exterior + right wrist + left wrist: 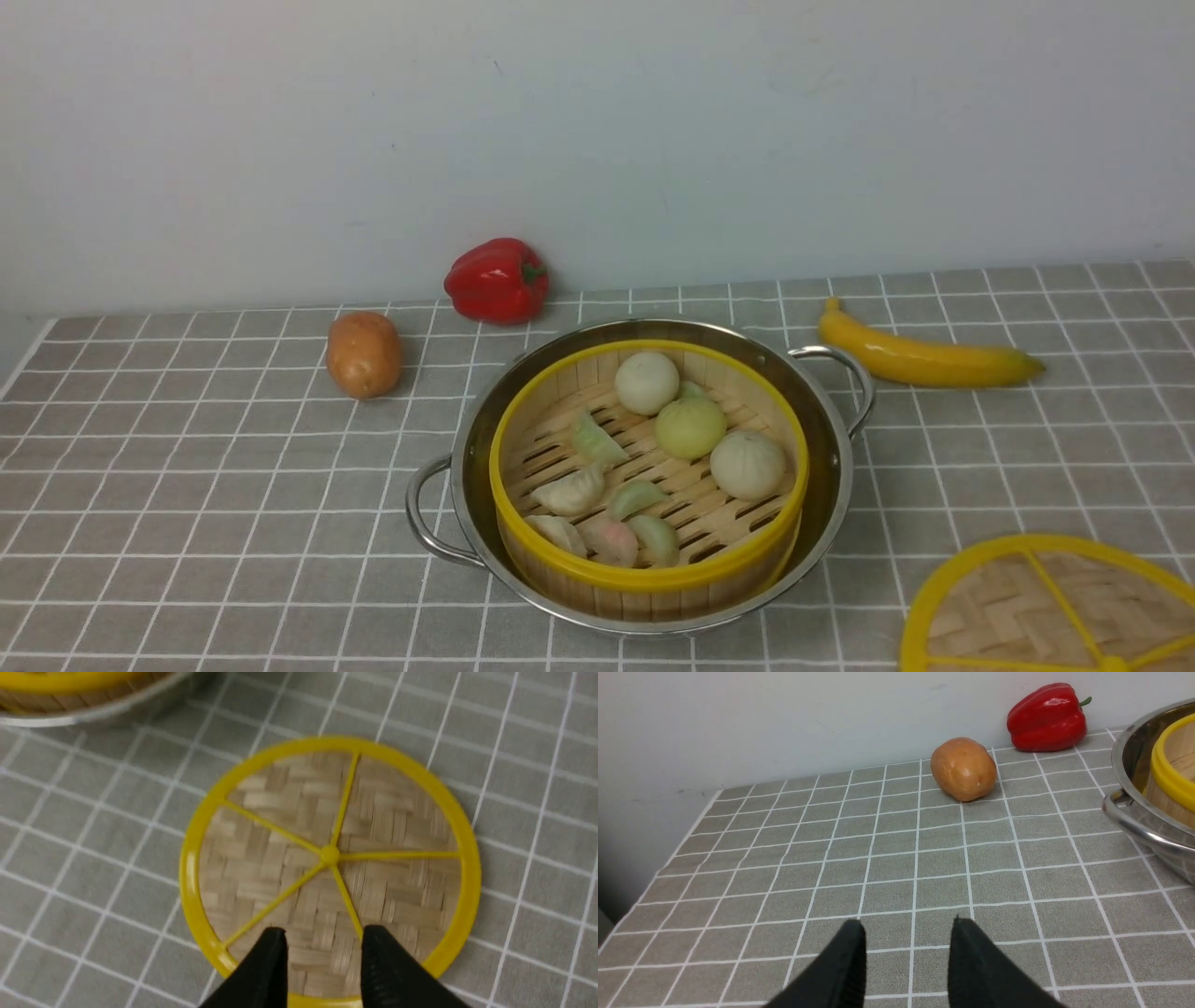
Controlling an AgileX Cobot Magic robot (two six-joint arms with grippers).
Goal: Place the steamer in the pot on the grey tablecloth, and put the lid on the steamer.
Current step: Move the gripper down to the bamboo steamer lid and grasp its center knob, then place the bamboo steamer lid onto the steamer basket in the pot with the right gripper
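Front view shows the steamer [644,577] sitting inside the pot [831,485] on the grey tablecloth [187,485], uncovered. The lid [990,616] lies flat on the cloth, apart from the pot, on the robot's right side; no arm is visible. Left wrist view shows the left gripper [906,924] spread, with nothing between its fingers, over bare cloth, and the pot with the steamer is apart from it. Right wrist view shows the right gripper [322,931] also spread and empty, over the lid near its rim; whether it touches the lid, I cannot tell.
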